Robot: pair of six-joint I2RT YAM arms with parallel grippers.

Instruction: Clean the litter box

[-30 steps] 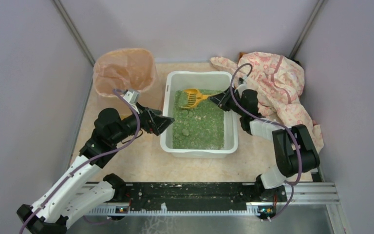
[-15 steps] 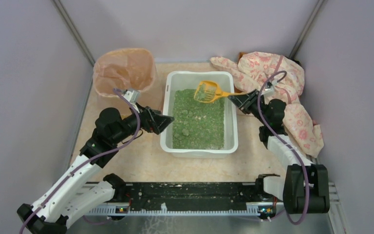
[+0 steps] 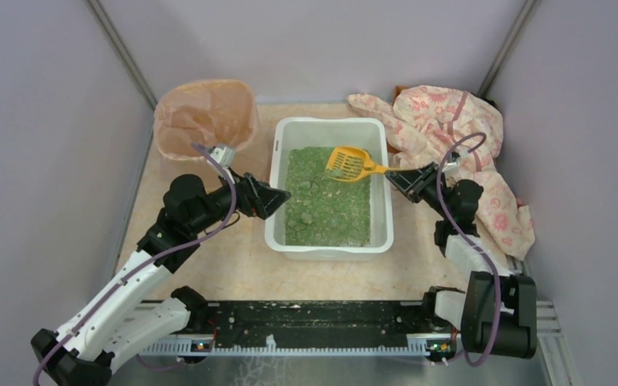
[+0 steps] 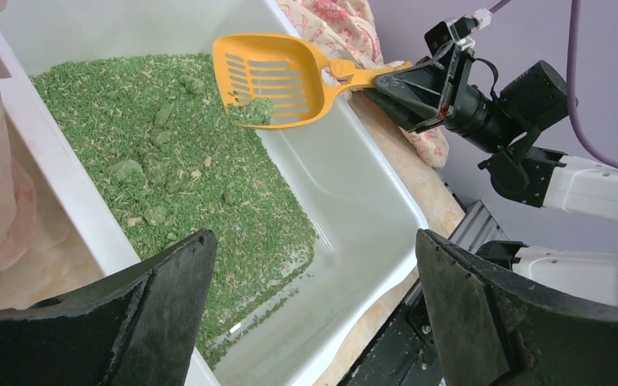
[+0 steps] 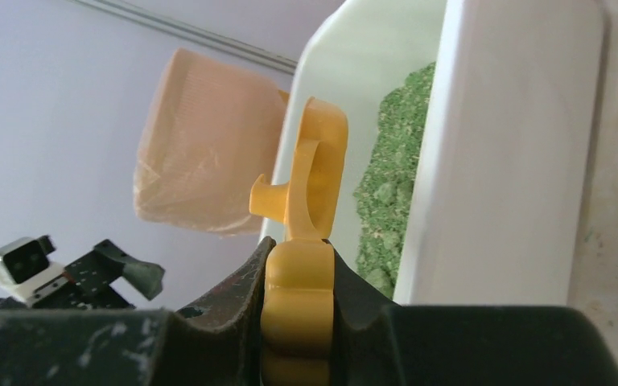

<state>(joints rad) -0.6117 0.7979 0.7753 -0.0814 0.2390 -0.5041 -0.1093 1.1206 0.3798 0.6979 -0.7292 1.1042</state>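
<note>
The white litter box (image 3: 274, 173) with green litter stands mid-table; it also shows in the left wrist view (image 4: 386, 193) and the right wrist view (image 5: 499, 153). My right gripper (image 3: 397, 178) is shut on the handle of the orange-yellow scoop (image 3: 349, 163), holding it above the box's far right part. The scoop (image 4: 269, 68) carries a green clump (image 4: 256, 110). Its handle (image 5: 299, 322) sits clamped between my fingers. My left gripper (image 3: 278, 197) is open and empty at the box's left rim; the left wrist view (image 4: 314, 322) shows the jaws wide apart over the box's near corner.
A round bin lined with a peach bag (image 3: 205, 117) stands at the far left, also seen in the right wrist view (image 5: 205, 161). A pink floral cloth (image 3: 459, 137) lies at the far right. Several green clumps (image 4: 141, 173) lie in the litter. Purple walls enclose the table.
My right gripper lifted the scoop out of the litter with a clump and drew back to the right. My left gripper shifted a little toward the box.
</note>
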